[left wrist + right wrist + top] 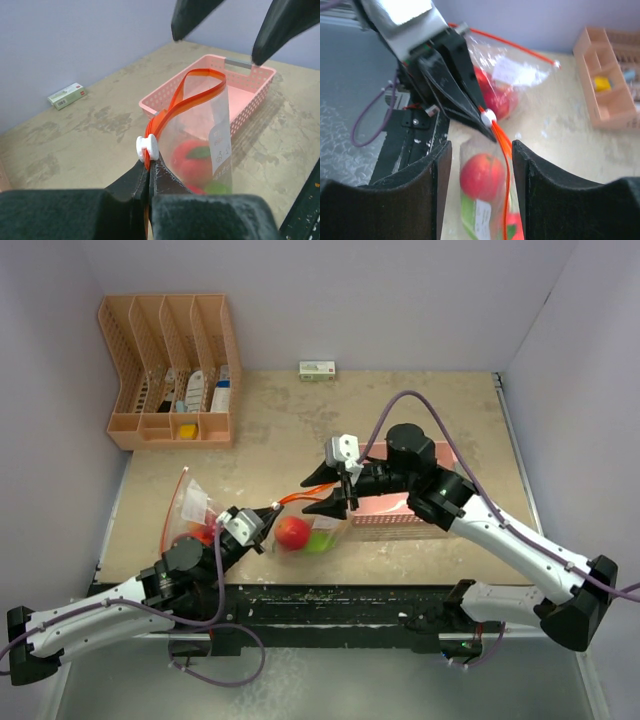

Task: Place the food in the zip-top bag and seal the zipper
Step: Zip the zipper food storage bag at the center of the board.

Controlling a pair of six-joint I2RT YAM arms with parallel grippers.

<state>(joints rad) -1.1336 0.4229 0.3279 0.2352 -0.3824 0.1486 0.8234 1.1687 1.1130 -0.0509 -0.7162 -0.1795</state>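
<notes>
Just beside the pink perforated plastic basket (385,517), on its side toward the left arm, lies the clear zip-top bag with an orange zipper strip (220,117). The food is inside it: a glossy red toy apple (292,532) and a green toy piece (320,540) next to it, nearer the basket. The left gripper (272,513) is clamped on the orange zipper at the bag's end farthest from the basket, its fingertips pinched together right under the small white slider (147,146). From the slider toward the basket the two orange strips gape apart in a loop, so the mouth stands unsealed. The right gripper (304,498) hovers above the bag at the basket's edge, its jaws spread wide and grasping nothing. Farther from the basket, past the left gripper, lies a second clear bag (188,512) with red pieces inside.
</notes>
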